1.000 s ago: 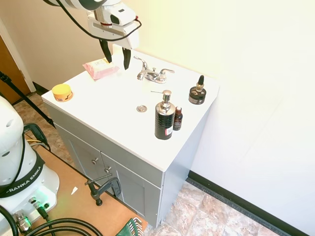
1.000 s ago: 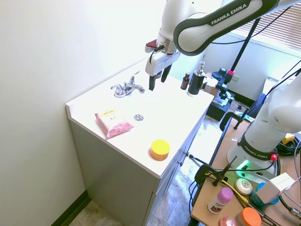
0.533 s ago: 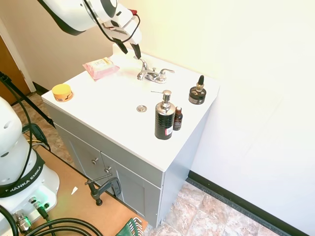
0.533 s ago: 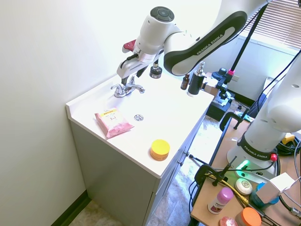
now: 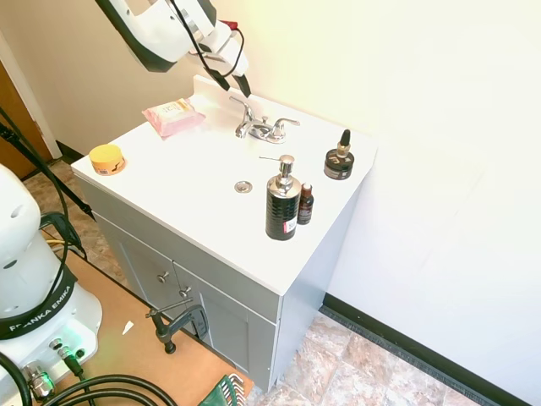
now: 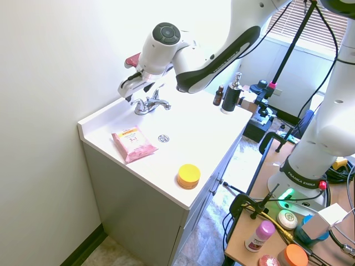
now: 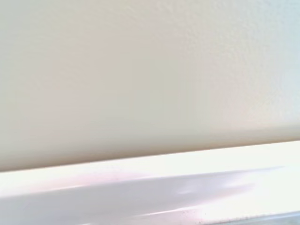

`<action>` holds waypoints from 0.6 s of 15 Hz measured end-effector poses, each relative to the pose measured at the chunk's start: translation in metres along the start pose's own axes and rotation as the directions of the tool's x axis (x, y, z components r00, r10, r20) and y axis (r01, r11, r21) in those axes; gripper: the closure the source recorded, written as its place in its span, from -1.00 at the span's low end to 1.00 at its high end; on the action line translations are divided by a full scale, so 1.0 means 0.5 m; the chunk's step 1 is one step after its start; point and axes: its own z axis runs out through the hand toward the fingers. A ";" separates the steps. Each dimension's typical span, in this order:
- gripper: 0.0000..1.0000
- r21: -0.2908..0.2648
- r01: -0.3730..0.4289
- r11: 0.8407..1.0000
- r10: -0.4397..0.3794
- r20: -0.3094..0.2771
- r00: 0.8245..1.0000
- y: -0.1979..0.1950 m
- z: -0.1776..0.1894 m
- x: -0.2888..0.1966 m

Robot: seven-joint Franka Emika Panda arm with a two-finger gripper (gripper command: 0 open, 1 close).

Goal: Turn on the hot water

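The chrome faucet [image 5: 262, 128] [image 6: 150, 104] stands at the back of the white vanity top [image 5: 194, 169], and no water runs from its short spout. One lever handle [image 5: 243, 106] points up toward the wall; the other [image 5: 286, 123] lies lower. My gripper [image 5: 232, 83] [image 6: 135, 91] is open and tilted toward the wall. It hangs just above and behind the raised handle without touching it. The wrist view shows only the beige wall and the white backsplash [image 7: 150, 187].
A pink wipes packet [image 5: 173, 117] and a yellow tin [image 5: 106, 158] lie on the left of the top. A drain [image 5: 243, 186] sits mid-counter. A black pump bottle [image 5: 282, 203], a small brown bottle [image 5: 305, 205] and a black dropper jar [image 5: 339, 159] stand at the right.
The gripper has swung from above the counter beside the faucet toward the back wall, tilting over. It now hangs behind the faucet's raised handle, still open.
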 end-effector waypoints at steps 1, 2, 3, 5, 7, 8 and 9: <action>-1.00 -0.008 -0.001 1.000 0.001 -0.005 1.000 -0.004 0.012 0.004; -1.00 -0.013 -0.003 1.000 0.003 -0.013 1.000 -0.008 0.022 0.009; -1.00 -0.020 -0.007 1.000 0.006 -0.017 1.000 -0.009 0.031 0.014; -1.00 -0.046 -0.013 0.999 0.012 -0.024 1.000 -0.002 0.043 0.019; -1.00 -0.074 -0.016 0.997 0.014 -0.025 1.000 0.005 0.048 0.023; -1.00 -0.089 -0.019 0.996 0.019 -0.005 1.000 0.009 0.051 0.024; -1.00 -0.113 -0.016 0.993 0.020 0.031 0.999 0.014 0.054 0.025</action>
